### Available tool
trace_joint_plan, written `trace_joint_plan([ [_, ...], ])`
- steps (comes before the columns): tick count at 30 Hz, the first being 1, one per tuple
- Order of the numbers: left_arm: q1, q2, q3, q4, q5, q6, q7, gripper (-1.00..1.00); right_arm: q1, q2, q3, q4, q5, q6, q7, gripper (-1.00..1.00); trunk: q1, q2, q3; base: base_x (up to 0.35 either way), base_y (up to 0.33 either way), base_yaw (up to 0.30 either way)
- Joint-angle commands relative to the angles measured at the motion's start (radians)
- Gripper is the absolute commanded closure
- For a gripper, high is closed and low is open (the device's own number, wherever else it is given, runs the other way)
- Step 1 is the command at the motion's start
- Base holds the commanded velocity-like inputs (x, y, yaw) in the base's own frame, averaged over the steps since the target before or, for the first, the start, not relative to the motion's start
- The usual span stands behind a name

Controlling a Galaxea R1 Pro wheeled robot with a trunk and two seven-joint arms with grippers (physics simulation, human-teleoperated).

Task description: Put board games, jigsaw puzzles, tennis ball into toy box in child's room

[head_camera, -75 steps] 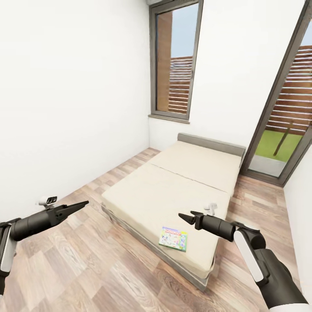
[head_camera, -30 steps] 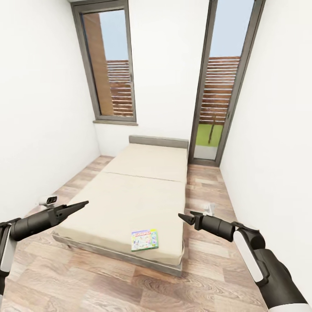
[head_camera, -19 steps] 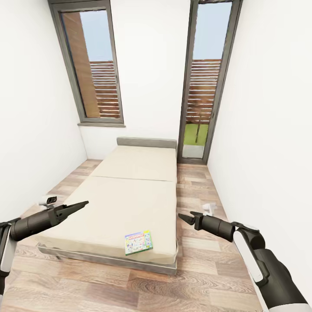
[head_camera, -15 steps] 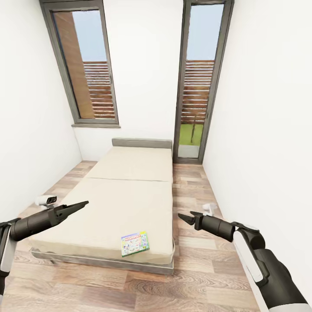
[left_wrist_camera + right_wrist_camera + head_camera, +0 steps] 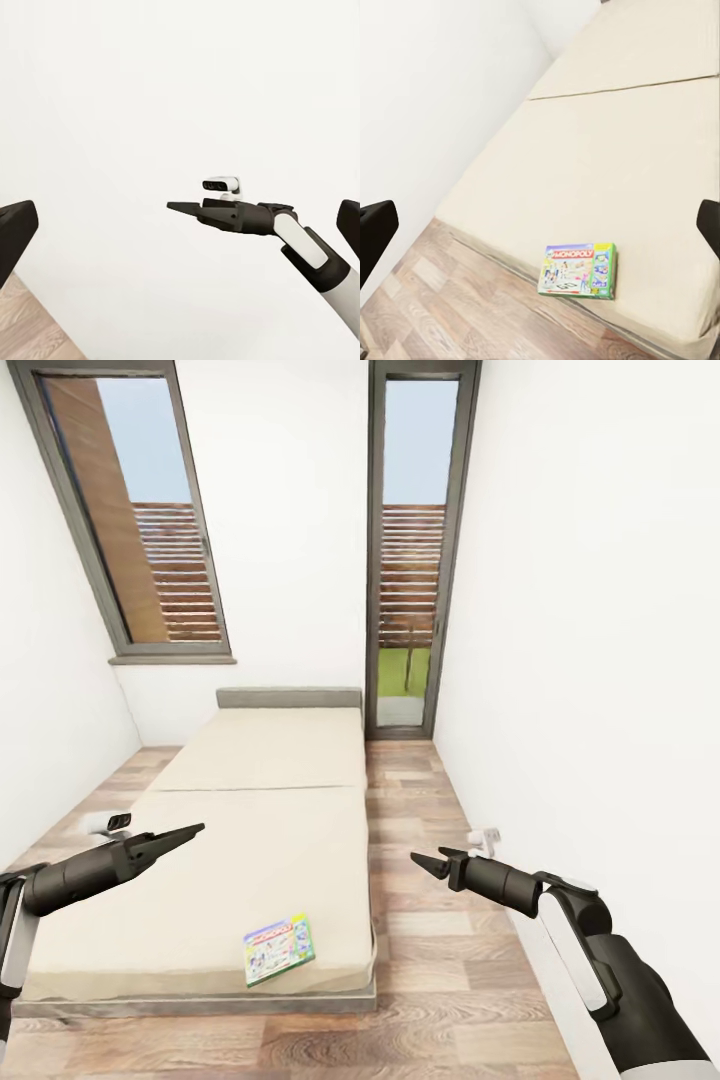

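Left gripper (image 5: pixel 196 827) is held out level over the near left part of the bed (image 5: pixel 250 800), well above the mattress and touching nothing; its fingers read as a closed, narrow point in the head view, though the left wrist view shows dark finger tips at both edges of its picture, so the exact gap cannot be settled. It carries nothing, a posture judged to suit travel rather than grasping. The bed, beige with a grey headboard, runs lengthwise away from the robot toward the two tall dark-framed windows (image 5: pixel 120 530), its foot nearest the camera. One board game (image 5: pixel 277 950), the green-and-white Monopoly box, lies flat on the mattress close to the near edge, toward the right corner, set slightly askew; the right wrist view shows the box (image 5: pixel 579 271) resting on the bed with its near left corner slightly past the foot edge. That position is judged reachable from the foot of the bed without leaning over it. The wood-plank floor (image 5: pixel 430 950) runs along the bed's right side. Right gripper (image 5: pixel 418 859) hangs over that floor strip, just right of the bed and well apart from the box; its jaws look slightly parted and hold nothing. Neither arm is committed; collection of this game has not yet begun.
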Motion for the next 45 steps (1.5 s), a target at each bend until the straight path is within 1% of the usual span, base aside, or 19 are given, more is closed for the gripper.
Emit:
trace_joint_plan([
  [1,-0.001,0.000,0.000,0.000,-0.001,0.011,-0.004,-1.00,-0.001,0.000,0.001,0.000,-0.007,0.007,-0.002,-1.00,0.001,-0.002,-0.002,0.094,-0.057,-0.058],
  [11,-0.001,0.000,0.000,0.000,0.000,0.011,-0.004,-1.00,-0.001,0.002,0.001,0.001,-0.006,0.007,-0.002,-1.00,0.001,-0.002,0.001,0.027,-0.017,-0.009],
  [22,-0.001,0.000,0.001,0.000,0.000,0.011,-0.004,-1.00,-0.001,0.003,0.001,0.000,-0.006,0.007,-0.003,-1.00,0.001,-0.002,0.016,-0.124,-0.051,0.075],
  [29,-0.001,0.000,0.000,0.000,0.000,0.012,-0.004,-1.00,-0.001,0.003,0.001,0.000,-0.005,0.007,-0.003,-1.00,0.001,-0.002,0.025,-0.038,-0.030,0.078],
  [45,-0.001,-0.001,0.000,0.001,0.000,0.014,-0.002,-1.00,-0.001,0.003,0.001,0.001,-0.007,0.007,-0.001,-1.00,0.001,-0.002,0.030,0.017,-0.100,0.052],
])
